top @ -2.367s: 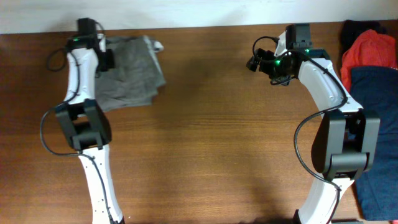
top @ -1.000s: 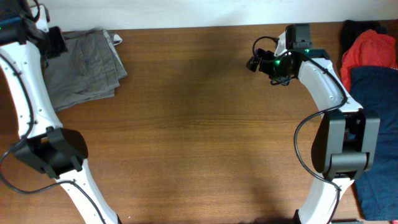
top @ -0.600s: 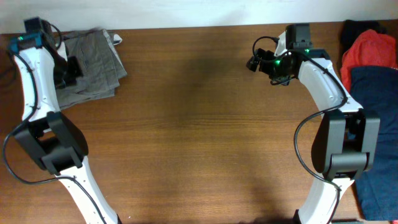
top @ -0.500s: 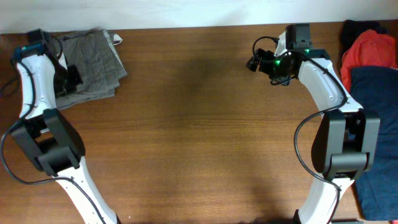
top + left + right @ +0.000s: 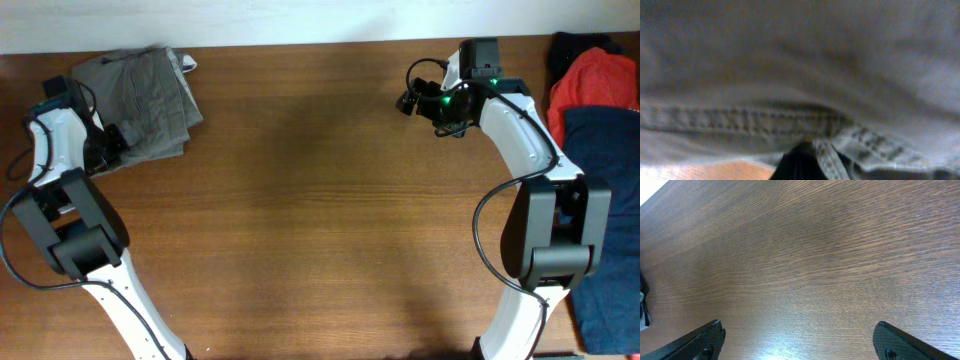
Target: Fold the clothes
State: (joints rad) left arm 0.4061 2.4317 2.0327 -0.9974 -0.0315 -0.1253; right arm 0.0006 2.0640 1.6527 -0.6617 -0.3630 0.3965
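Observation:
The clothes point(image 5: 148, 92) are a grey-olive folded bundle with a small white tag, lying at the table's far left corner. My left gripper point(image 5: 110, 140) is at the bundle's lower left edge. In the left wrist view the grey fabric point(image 5: 800, 75) with a stitched seam fills the frame. The dark fingertips point(image 5: 801, 162) sit together at the bottom with a seam strip lying over them. My right gripper point(image 5: 410, 100) is open and empty above bare wood, and its two fingers point(image 5: 800, 345) stand wide apart.
A red garment point(image 5: 595, 78) and a dark blue garment point(image 5: 605, 170) lie at the right edge, with a dark item point(image 5: 568, 45) behind them. The table's far edge runs just behind the clothes.
The clothes were dragged left to the corner. My left arm then moved back toward me, down to the bundle's lower left edge. The right arm has not moved.

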